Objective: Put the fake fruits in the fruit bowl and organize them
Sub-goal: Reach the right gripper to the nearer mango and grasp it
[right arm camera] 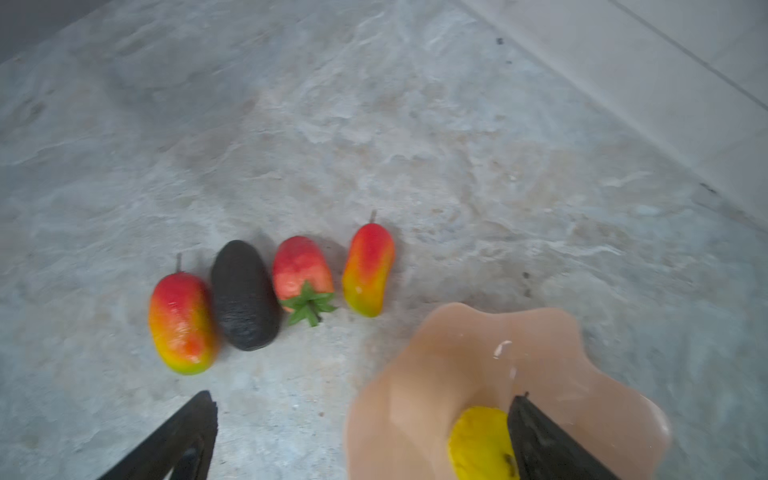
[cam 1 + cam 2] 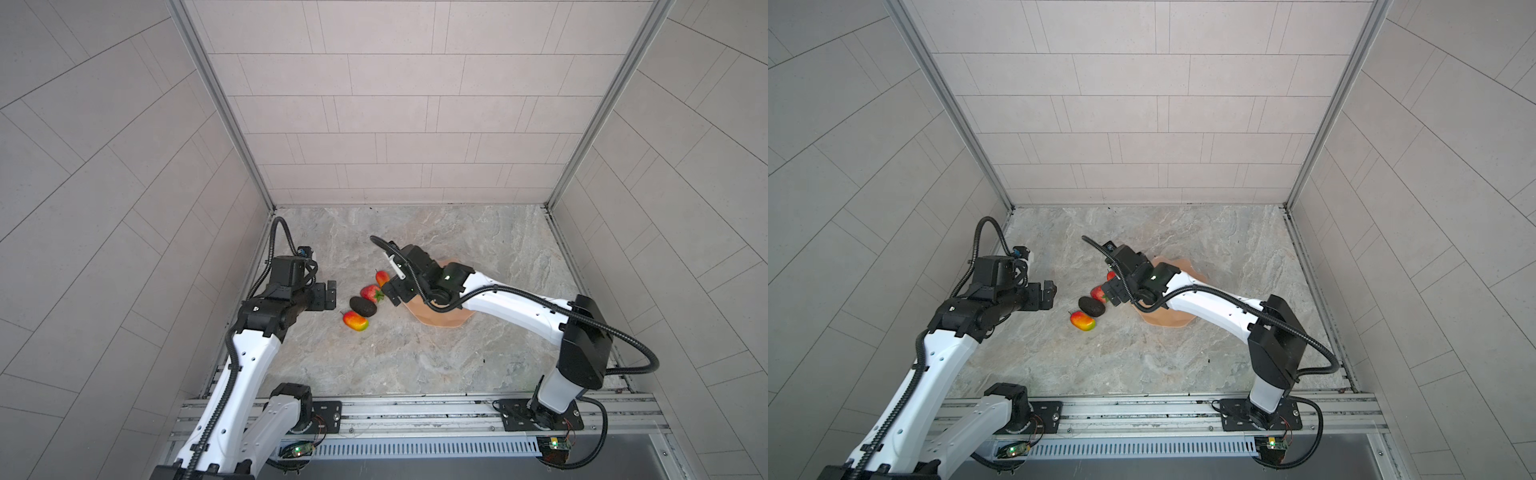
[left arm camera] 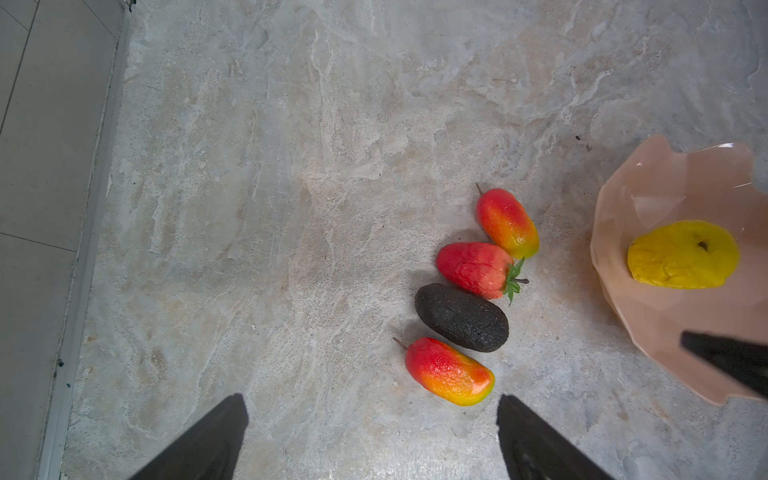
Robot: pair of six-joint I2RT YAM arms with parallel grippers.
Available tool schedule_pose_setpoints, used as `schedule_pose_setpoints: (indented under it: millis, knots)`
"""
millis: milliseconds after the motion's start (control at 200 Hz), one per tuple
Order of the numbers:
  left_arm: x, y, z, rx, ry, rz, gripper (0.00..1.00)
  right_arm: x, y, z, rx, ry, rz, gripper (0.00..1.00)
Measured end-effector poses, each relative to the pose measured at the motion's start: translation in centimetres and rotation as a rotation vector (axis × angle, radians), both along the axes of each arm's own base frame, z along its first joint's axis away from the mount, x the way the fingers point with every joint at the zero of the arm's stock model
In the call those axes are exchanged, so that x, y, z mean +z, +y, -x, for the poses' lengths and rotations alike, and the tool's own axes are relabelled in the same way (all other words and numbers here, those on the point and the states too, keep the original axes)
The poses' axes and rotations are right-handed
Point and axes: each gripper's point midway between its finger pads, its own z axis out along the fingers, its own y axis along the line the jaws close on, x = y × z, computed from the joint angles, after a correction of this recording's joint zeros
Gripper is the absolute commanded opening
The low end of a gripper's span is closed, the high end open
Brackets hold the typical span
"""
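The yellow fruit (image 1: 478,440) lies in the bowl (image 1: 436,365) — right gripper (image 1: 363,397) beside it spread wide, left gripper (image 3: 370,398) gaping too.

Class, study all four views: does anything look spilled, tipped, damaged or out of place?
Nothing is spilled or tipped. Only the yellow fruit, lying in the fruit bowl, looks odd: its skin is wrinkled and dented.

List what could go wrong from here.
1. The strawberry, avocado and both mangoes lie packed in a row; a grasp on one may send its neighbours rolling.
2. The open right end effector straddles the fruit bowl rim near the yellow fruit; leaving low could catch and shift it.
3. The left end effector faces the same row; the arms might collide.
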Motion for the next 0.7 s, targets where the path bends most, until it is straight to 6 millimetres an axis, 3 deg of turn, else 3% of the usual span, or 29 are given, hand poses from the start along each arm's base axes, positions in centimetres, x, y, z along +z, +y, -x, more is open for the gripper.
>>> schedule_pose_setpoints:
  millis: [125, 285, 465, 701]
  knots:
    - [0.0, 0.1, 0.0, 0.003, -0.002, -0.002, 1.00, -3.3, 4.3, 2.5, 0.106, 0.074, 0.020, 0.99]
    - [0.0, 0.2, 0.1, 0.006, -0.004, -0.006, 1.00, -6.8, 7.2, 4.4, 0.164, 0.155, 0.033, 0.90]
    - [-0.1, 0.2, 0.1, 0.008, -0.002, -0.008, 1.00, -8.0, 9.8, 5.5, 0.190, 0.201, -0.003, 0.81]
    - [-0.1, 0.3, 0.1, 0.010, -0.002, -0.010, 1.00, -9.3, 11.6, 5.5, 0.184, 0.239, -0.040, 0.69]
